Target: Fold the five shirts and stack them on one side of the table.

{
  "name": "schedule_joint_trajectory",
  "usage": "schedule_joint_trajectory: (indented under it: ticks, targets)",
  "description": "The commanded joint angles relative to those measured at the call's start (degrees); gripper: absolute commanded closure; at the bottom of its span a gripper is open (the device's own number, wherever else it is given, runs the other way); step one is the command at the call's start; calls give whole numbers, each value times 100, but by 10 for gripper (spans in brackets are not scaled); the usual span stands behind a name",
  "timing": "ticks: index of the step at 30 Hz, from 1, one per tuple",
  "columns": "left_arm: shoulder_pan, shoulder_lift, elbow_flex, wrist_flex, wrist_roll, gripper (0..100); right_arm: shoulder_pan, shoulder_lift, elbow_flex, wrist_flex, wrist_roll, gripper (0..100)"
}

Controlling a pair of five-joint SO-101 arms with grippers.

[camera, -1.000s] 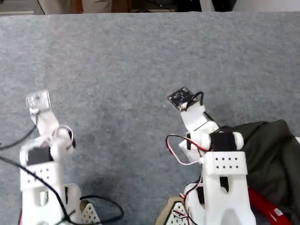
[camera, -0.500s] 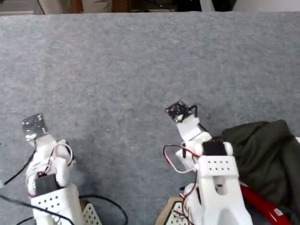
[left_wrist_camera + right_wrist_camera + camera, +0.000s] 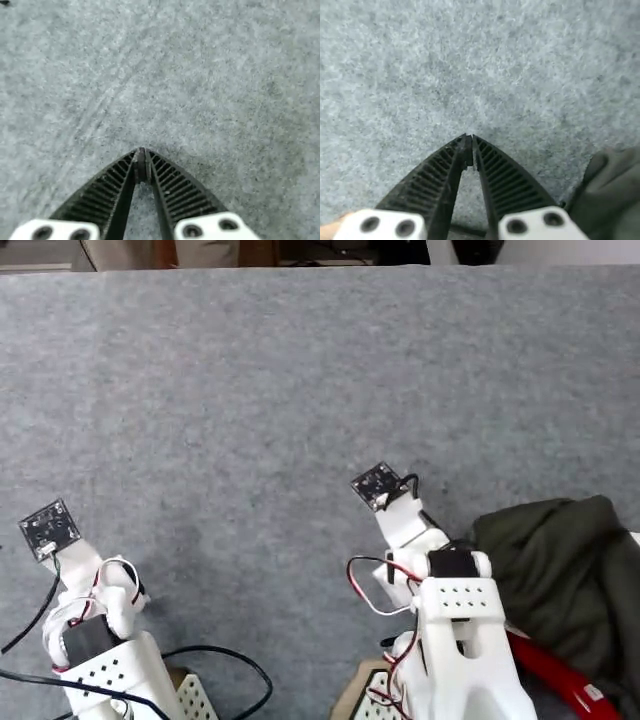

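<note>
Surface: grey felt-covered table (image 3: 300, 360) spans the scene | Item: dark olive crumpled cloth shirt (image 3: 560, 570) heaped at near right edge | right gripper (image 3: 469, 142) clenched on nothing, tips over bare felt, shirt just right of it, clear of tips | left gripper (image 3: 141, 155) clenched empty, near left, well apart from shirt

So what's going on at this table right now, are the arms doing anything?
Neither arm is handling anything at this moment. The left arm and the right arm both sit low at the near edge of the grey table, each with its jaws shut on nothing just above the felt. A dark green shirt lies crumpled beside the right arm, not yet folded and not gripped.
</note>
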Motion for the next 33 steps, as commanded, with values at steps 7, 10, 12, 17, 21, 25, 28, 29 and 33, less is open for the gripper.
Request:
schedule_joint_trajectory:
  ticks: [7,10,12,17,21,25,28,29,33]
  targets:
    - [-35,-444,35,26,-9,981,-57,-110,48,-88,53,990]
    - [-35,-435,35,26,-18,981,-57,-110,57,-88,70,990]
    - [-35,-435,44,26,-18,981,-57,-110,57,-97,88,990]
    - [-35,-444,44,185,-26,981,110,-110,13,-97,229,988]
    - [-62,-470,44,475,-35,981,875,-207,-725,141,949,989]
    - [-70,-470,44,457,-35,981,1666,-418,-2185,1275,1002,986]
    - [-79,-470,44,457,-35,981,2149,-444,-3679,2541,1002,949]
    - [-79,-470,44,457,-35,981,2299,-426,-4207,2954,1002,912]
    - [-53,-479,44,457,-35,981,2774,-136,-5604,4229,1011,765]
